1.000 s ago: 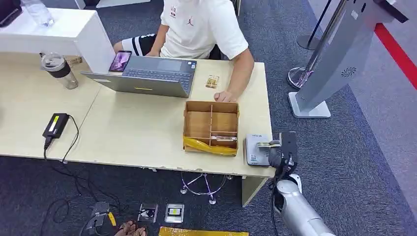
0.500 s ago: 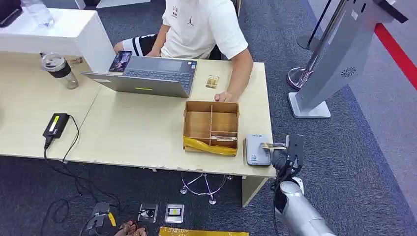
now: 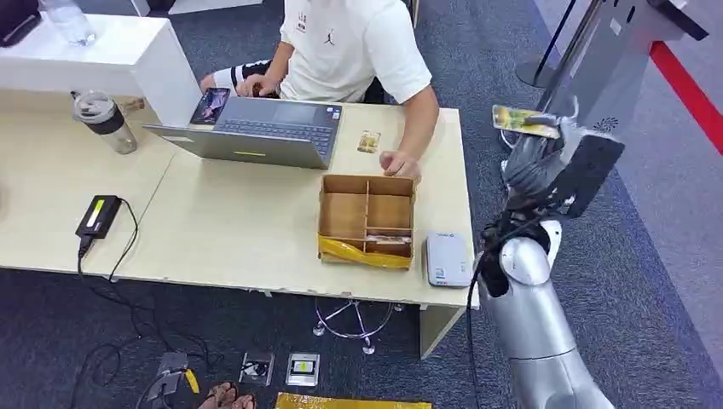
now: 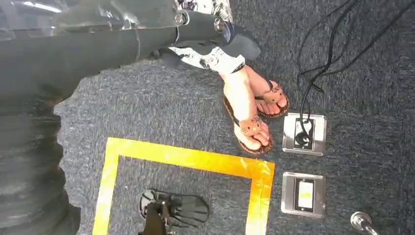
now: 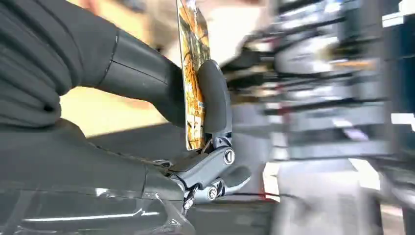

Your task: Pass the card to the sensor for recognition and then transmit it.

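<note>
we see the card (image 3: 523, 119) in the upper right of the head frame, pinched flat in the right hand (image 3: 535, 160), raised off the table edge. right wrist view: card (image 5: 192, 73) edge-on, clamped between thumb (image 5: 142, 73) and a dark finger (image 5: 214, 98), background blurred. the sensor (image 3: 448, 258), a grey box, sits lower centre-right on the table (image 3: 239, 221), just beside the cardboard box (image 3: 367, 219). a person's hand (image 3: 399, 162) rests near the box's top edge. laptop (image 3: 256, 132) upper centre. we can't tell the left hand's state.
</note>
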{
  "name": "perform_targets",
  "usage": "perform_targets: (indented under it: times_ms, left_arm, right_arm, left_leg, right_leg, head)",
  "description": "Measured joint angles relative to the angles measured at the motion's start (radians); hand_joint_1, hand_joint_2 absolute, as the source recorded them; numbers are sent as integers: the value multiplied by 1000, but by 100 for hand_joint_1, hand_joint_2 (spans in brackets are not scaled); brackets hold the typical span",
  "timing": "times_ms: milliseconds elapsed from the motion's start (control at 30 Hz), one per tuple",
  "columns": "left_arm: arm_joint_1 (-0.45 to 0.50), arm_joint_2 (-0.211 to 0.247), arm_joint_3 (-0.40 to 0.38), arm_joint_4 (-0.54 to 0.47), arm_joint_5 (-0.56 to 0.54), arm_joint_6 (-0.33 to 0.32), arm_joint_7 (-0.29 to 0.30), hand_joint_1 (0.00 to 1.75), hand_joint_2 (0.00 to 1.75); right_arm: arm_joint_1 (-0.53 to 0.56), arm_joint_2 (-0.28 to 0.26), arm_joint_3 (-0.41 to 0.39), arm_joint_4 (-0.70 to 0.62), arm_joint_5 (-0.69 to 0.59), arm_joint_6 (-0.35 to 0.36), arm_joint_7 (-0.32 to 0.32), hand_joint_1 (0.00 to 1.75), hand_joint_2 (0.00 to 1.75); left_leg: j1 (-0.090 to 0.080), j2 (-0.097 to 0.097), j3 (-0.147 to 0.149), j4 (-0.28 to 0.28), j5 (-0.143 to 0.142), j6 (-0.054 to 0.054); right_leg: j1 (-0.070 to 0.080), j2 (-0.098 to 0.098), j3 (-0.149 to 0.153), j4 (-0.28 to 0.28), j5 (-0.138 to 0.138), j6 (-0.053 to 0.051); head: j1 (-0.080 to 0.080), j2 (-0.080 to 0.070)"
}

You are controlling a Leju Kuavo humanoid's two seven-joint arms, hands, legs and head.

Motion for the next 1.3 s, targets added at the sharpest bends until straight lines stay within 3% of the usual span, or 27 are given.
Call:
perform_targets:
  times_ms: [133,333,600,833,1133,1300]
  left_arm:
    - [-17,-3,-2,0,-35,16,0,0,175]
    - [-55,-9,-4,0,-102,29,0,0,175]
    - [-115,-22,-8,0,-216,40,53,0,175]
    - [-142,-36,-10,0,-259,45,80,0,175]
    - [-150,-45,-11,0,-269,42,85,0,175]
    - [-151,-41,-11,0,-273,0,85,0,175]
  right_arm:
    - [-122,26,25,-89,173,6,-27,175,175]
    - [-288,86,142,14,444,76,-55,175,175]
    - [-482,149,277,431,779,166,121,175,175]
    - [-544,150,353,664,873,253,251,175,175]
    - [-559,143,395,814,907,273,274,175,175]
    - [-561,138,409,858,927,274,289,175,175]
  left_leg:
    - [0,2,0,0,0,0]
    - [1,0,-4,0,3,0]
    - [1,-7,-5,0,5,-1]
    - [1,-7,-6,0,5,-1]
    - [1,-3,-6,0,5,-2]
    - [1,-2,-6,0,5,-2]
  right_leg:
    - [0,2,1,0,1,0]
    - [1,-1,-1,1,2,-1]
    - [2,-7,-3,1,3,-1]
    - [1,-7,-4,0,3,-1]
    - [1,-1,-6,0,3,-1]
    - [1,0,-6,1,3,-1]
  head:
    - [0,0]
    - [1,0]
    - [0,0]
    - [0,0]
    - [0,0]
    - [0,0]
